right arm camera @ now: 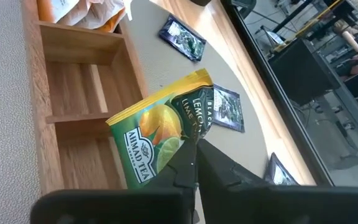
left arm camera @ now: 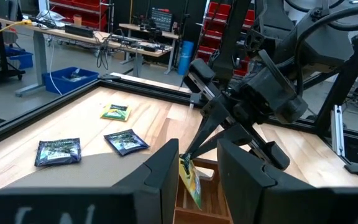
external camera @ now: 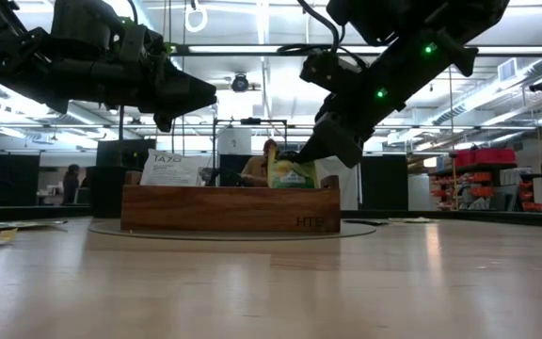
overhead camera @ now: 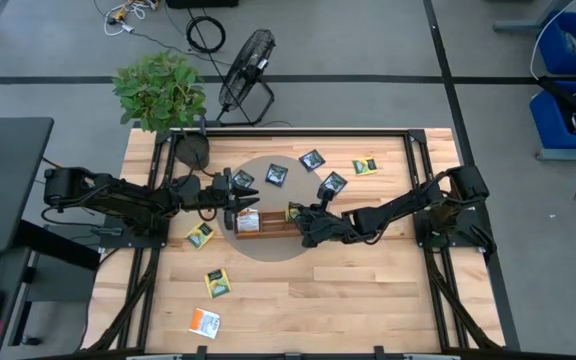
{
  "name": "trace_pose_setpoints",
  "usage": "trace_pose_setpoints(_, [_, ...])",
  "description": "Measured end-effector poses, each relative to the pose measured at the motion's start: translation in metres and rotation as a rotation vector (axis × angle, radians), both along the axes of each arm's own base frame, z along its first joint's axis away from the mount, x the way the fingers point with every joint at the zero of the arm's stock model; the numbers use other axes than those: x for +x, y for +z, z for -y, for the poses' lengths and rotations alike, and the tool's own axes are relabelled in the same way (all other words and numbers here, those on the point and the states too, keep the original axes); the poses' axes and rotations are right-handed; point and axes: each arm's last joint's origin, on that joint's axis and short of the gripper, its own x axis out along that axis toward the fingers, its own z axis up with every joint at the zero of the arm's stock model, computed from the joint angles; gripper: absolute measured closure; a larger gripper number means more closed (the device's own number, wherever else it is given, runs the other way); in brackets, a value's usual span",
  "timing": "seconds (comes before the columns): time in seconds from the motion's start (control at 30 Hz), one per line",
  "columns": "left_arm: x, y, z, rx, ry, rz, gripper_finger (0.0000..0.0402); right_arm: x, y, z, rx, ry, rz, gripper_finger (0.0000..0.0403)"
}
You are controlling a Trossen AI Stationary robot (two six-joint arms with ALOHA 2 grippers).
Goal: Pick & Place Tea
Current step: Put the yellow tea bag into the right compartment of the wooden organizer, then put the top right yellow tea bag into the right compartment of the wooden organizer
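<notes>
Right tool (right arm camera: 194, 163) pinching yellow-green tea sachet (right arm camera: 157, 134) over wooden tray (right arm camera: 79, 93), left tool (left arm camera: 197, 171) partly spread above tray

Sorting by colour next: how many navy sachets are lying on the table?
4 navy sachets, all beyond the tray: one by the left gripper, one right of it, one farther back, one beside the right arm. The arms may hide others.
</notes>
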Motion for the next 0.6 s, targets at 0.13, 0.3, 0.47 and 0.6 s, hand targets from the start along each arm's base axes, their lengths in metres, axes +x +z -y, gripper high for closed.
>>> trace_pose_setpoints(0.13, [0.0, 0.0, 0.0, 0.0, 0.0, 0.0, 0.0287, -0.0006, -0.0009, 0.0013, -0.001, -0.004, -0.012, 0.0369])
trace_pose_setpoints(0.3, [0.0, 0.0, -0.0001, -0.006, 0.001, 0.001, 0.0287, -0.0004, -0.0007, 0.0026, -0.001, -0.009, -0.01, 0.0329])
trace_pose_setpoints(0.47, [0.0, 0.0, -0.0001, -0.006, 0.0, 0.001, 0.0287, -0.0001, -0.0001, 0.0025, 0.0, -0.009, -0.004, 0.0291])
trace_pose_setpoints(0.6, [0.0, 0.0, -0.0001, -0.006, 0.001, 0.001, 0.0287, -0.0002, -0.0003, 0.0025, 0.002, -0.011, -0.002, 0.0265])
